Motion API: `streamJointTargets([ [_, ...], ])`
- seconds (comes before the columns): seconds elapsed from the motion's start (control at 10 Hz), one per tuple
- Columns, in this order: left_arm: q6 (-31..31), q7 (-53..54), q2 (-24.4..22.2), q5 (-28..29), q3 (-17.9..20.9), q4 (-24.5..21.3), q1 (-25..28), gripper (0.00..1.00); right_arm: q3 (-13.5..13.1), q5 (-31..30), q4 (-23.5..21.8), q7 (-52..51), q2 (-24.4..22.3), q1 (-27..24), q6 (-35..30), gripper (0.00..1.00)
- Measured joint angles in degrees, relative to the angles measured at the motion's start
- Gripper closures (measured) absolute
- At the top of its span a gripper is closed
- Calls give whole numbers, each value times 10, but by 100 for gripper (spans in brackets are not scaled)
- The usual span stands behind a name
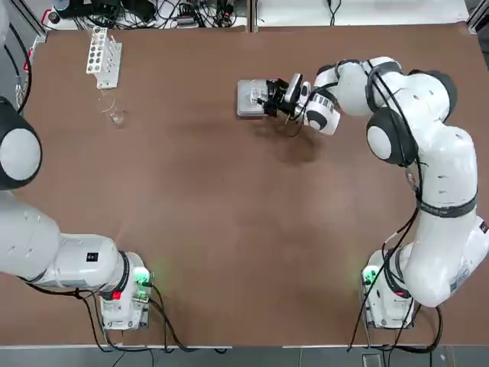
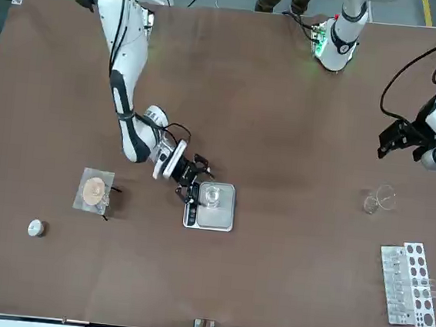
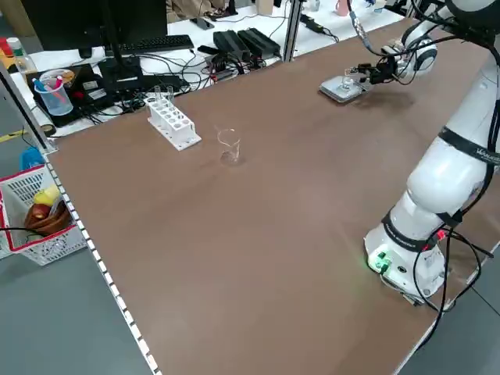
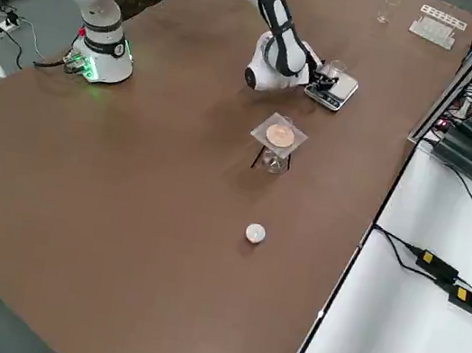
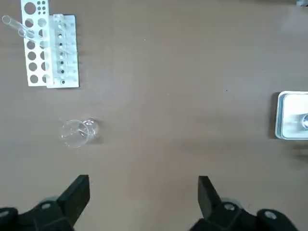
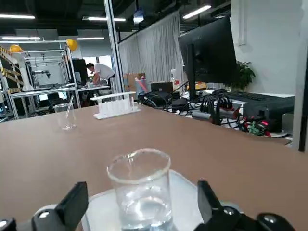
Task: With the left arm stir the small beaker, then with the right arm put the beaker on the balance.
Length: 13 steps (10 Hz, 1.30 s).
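Observation:
The small beaker is a tiny clear glass that stands upright on the square silver pan of the balance, at the far middle of the table. My right gripper is low over the balance's near edge, open, with one finger on each side of the beaker and a gap to the glass on both. From overhead the right gripper reaches in from the right. My left gripper hangs open and empty high above the table's far left, away from the beaker.
A larger clear vessel with a thin rod stands far left, beside a white test tube rack. A stand with an orange-tan disc and a small white round piece lie on the right arm's side.

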Motion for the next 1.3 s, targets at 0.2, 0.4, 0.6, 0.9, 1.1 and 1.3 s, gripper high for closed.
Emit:
streamJointTargets([
  [0.2,0,0,0,0,0,0,0,0,0,-2,-24,5,-38,-4,13,0],
  [0.4,0,0,0,6,1,0,0,0,2,-12,-33,15,-73,-4,80,0],
  [0.6,0,0,0,8,1,0,0,0,4,-51,-35,41,-112,-4,161,0],
  [0.9,0,0,0,8,0,1,-4,0,5,-110,-38,106,-156,-4,243,0],
  [1.1,1,0,0,8,0,2,-4,0,5,-133,-39,150,-175,-4,282,0],
  [1.3,1,0,0,8,-1,2,-5,0,5,-157,-39,190,-196,-5,326,0],
])
